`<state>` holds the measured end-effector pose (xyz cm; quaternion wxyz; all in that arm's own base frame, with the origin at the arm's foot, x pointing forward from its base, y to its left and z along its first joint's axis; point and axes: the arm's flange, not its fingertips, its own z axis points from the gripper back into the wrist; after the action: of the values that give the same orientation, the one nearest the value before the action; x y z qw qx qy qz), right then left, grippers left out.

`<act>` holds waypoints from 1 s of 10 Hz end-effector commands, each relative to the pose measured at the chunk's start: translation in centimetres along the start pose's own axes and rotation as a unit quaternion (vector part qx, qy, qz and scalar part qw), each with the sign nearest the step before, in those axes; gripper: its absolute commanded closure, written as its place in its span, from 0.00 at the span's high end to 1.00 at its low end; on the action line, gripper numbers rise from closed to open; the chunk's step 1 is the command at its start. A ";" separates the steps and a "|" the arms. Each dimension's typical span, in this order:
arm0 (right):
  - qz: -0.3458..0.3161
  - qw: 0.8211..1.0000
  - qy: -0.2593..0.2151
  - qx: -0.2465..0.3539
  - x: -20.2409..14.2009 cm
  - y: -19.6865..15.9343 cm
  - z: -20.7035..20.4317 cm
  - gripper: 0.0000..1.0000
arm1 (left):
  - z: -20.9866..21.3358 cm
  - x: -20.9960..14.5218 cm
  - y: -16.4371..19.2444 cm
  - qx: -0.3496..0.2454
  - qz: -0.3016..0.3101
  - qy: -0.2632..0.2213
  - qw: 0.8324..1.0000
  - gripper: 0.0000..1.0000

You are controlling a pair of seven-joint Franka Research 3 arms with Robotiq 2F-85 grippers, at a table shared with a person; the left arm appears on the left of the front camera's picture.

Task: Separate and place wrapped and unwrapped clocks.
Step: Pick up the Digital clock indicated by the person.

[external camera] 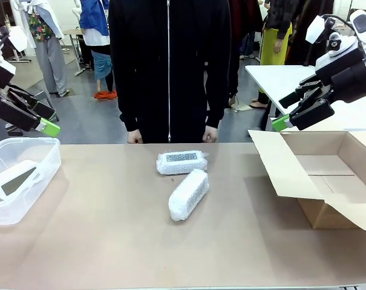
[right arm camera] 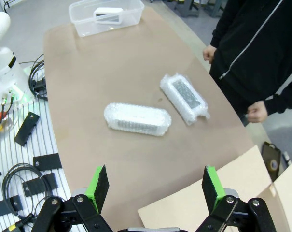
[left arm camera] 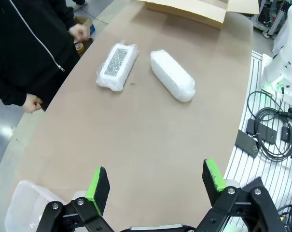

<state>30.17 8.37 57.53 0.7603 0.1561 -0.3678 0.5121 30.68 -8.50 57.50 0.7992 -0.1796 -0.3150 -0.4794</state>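
Observation:
Two bubble-wrapped clocks lie mid-table. One (external camera: 181,162) (left arm camera: 118,65) (right arm camera: 184,96) shows its dark face upward; the other (external camera: 189,194) (left arm camera: 173,76) (right arm camera: 137,119) lies nearer the robot, angled. The bare, unwrapped clock (external camera: 13,179) (right arm camera: 108,14) rests inside a clear plastic bin (external camera: 25,142) (left arm camera: 20,209) (right arm camera: 83,25) at the left. My left gripper (external camera: 46,122) (left arm camera: 155,181) hangs open above the bin's far side. My right gripper (external camera: 284,112) (right arm camera: 155,186) is open in the air over the near-left corner of a cardboard box (external camera: 279,163) (left arm camera: 194,8) (right arm camera: 208,208). Neither holds anything.
A person in a black zipped jacket stands at the far edge, hands (external camera: 134,138) (external camera: 210,134) near the table rim just behind the wrapped clocks. The cardboard box at the right stands open with its flaps spread. Cables and brackets (left arm camera: 269,135) lie on the rail beside the table.

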 end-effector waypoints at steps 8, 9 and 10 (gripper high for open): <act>0.000 1.000 -0.009 0.011 0.0 -0.1 -0.2 1.00 | 0.1 0.0 -0.1 0.000 -0.001 -0.002 1.000 1.00; 0.000 1.000 -0.009 0.011 0.0 -0.1 -0.2 1.00 | 0.1 0.0 -0.1 0.000 -0.001 -0.002 1.000 1.00; 0.000 1.000 -0.009 0.011 0.0 -0.1 -0.2 1.00 | 0.1 0.0 -0.1 0.000 -0.001 -0.002 1.000 1.00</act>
<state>30.17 8.37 57.53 0.7603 0.1561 -0.3678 0.5121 30.67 -8.50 57.52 0.7991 -0.1796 -0.3151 -0.4794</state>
